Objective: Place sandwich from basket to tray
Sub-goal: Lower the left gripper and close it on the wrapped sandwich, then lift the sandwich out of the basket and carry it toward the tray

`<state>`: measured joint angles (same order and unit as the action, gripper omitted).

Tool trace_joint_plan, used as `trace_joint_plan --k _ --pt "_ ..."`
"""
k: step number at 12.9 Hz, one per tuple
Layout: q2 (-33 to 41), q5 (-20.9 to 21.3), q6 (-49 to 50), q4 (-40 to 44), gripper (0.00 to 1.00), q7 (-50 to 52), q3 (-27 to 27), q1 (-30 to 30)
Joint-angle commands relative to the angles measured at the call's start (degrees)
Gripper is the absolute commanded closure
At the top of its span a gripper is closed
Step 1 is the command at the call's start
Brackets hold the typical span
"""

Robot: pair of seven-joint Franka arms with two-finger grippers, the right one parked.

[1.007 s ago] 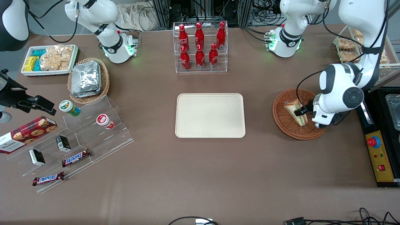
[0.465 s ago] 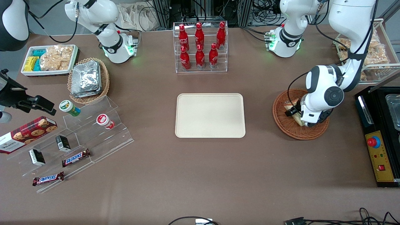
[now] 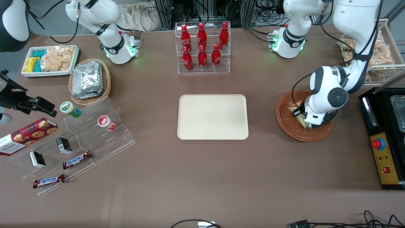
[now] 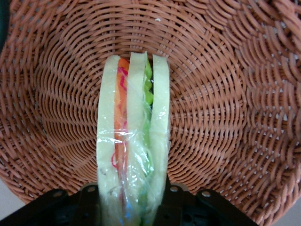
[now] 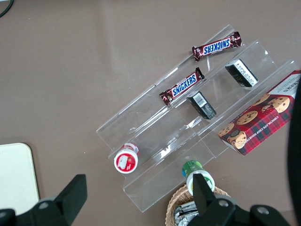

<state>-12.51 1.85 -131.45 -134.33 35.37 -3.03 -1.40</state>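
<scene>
The sandwich (image 4: 134,141), a clear-wrapped wedge of pale bread with orange and green filling, stands on edge in the reddish-brown wicker basket (image 4: 225,117). My gripper (image 4: 132,207) is down inside the basket with a black finger (image 4: 89,202) pressed against each bread face, shut on the sandwich. From the front, the gripper (image 3: 300,114) and wrist cover most of the sandwich (image 3: 296,109); the basket (image 3: 286,125) sits toward the working arm's end of the table. The cream tray (image 3: 212,117) lies bare at the table's middle, apart from the basket.
A clear rack of red bottles (image 3: 202,47) stands farther from the camera than the tray. A black control box (image 3: 384,158) and a wire rack of snacks (image 3: 376,53) flank the basket. A tan basket of foil packets (image 3: 90,82) and an acrylic stand (image 3: 88,133) lie toward the parked arm's end.
Over the last second my gripper came down a little in the basket and closed round the sandwich. In the last half second it has hardly moved.
</scene>
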Motion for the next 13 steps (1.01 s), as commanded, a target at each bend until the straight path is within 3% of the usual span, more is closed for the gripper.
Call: trace_joint_plan --k 1,4,7,10,13 --pt "4.23 2.62 5.12 1.08 1.0 -0.83 -0.13 -0.1" --pt "13.71 5.44 16.01 3.1 1.0 -1.96 -2.06 -0.62" --pt "19.97 5.0 31.64 11.69 1.0 -12.66 -2.24 -0.54" --pt "19.99 4.21 48.95 28.54 1.0 -19.79 -2.42 -0.71" --pt "19.72 3.6 54.89 37.47 1.0 -21.75 -4.78 -1.33"
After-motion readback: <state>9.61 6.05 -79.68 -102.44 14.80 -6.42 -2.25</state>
